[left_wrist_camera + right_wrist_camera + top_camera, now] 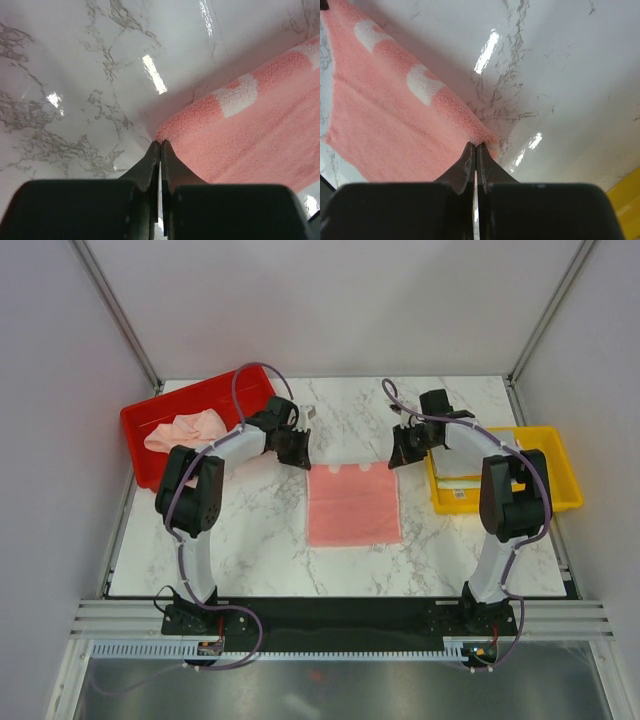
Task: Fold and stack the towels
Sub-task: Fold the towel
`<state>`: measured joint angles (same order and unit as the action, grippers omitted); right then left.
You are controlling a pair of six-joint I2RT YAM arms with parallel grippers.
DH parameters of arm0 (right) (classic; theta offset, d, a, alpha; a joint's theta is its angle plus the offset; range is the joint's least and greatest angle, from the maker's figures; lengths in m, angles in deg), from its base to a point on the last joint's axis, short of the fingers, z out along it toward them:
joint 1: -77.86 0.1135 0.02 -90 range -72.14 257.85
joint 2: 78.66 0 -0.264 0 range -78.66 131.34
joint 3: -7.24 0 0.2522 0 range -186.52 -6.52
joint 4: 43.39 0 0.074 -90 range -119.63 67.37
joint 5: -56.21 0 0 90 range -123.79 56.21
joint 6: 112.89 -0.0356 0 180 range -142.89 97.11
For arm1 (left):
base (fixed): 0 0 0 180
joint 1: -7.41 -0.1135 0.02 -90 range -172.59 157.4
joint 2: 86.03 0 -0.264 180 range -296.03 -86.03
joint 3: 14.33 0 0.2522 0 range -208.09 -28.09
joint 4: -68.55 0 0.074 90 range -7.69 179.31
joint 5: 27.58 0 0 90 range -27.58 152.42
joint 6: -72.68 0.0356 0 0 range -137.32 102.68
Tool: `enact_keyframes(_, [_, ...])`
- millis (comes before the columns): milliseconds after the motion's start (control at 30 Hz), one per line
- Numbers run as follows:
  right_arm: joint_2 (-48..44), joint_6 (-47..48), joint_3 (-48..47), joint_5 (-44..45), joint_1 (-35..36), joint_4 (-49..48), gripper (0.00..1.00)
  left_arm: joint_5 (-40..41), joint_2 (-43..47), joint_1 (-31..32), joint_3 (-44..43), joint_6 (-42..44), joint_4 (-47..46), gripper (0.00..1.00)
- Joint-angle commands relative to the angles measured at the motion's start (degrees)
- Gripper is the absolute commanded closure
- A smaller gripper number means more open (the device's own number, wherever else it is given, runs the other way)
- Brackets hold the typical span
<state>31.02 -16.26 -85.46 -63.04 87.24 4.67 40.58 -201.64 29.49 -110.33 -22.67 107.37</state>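
Observation:
A pink towel [354,505] with white marks along its far edge lies flat on the marble table [250,540], between the two arms. My left gripper [303,462] is shut on its far left corner. In the left wrist view the fingertips of the left gripper [160,145] pinch the edge of the pink towel [250,135]. My right gripper [395,462] is shut on the far right corner. The right wrist view shows the right gripper [475,146] closed on the corner of the pink towel [395,130]. A crumpled peach-pink towel [185,430] lies in the red tray [190,395].
A yellow tray [560,505] stands at the right edge of the table with pale folded cloth [462,480] in it, partly hidden by the right arm. The red tray sits at the back left. White walls enclose the table on three sides.

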Motion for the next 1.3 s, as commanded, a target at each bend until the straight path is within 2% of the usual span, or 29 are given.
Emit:
enact_keyframes(0, [-3.2, -0.7, 2.4, 1.0, 0.1, -6.2, 1.00, 4.9, 4.7, -0.7, 0.0, -1.0, -3.1, 0.98])
enact_keyframes(167, [-8.7, -2.0, 9.0, 4.5, 0.8, -10.7, 1.00, 2.3, 9.2, -1.0, 3.1, -2.3, -4.6, 0.98])
enact_keyframes(433, [-19.0, -6.6, 16.9, 9.0, 1.7, -12.0, 1.00, -1.1, 19.2, -0.5, 14.4, -6.9, -8.7, 0.98])
enact_keyframes(800, [-29.3, -22.8, 29.1, 13.2, 3.9, -10.0, 1.00, 5.4, 30.7, 6.6, 28.3, -12.0, -9.1, 0.98])
enact_keyframes(967, [-33.0, -26.1, 35.5, 13.9, 4.8, -10.1, 1.00, 10.8, 34.5, 12.1, 32.9, -15.1, -9.2, 0.98])
enact_keyframes(1267, [-40.7, -28.4, 38.3, 13.9, 8.3, -10.4, 1.00, 15.3, 36.5, 14.8, 36.9, -17.9, -9.9, 0.98])
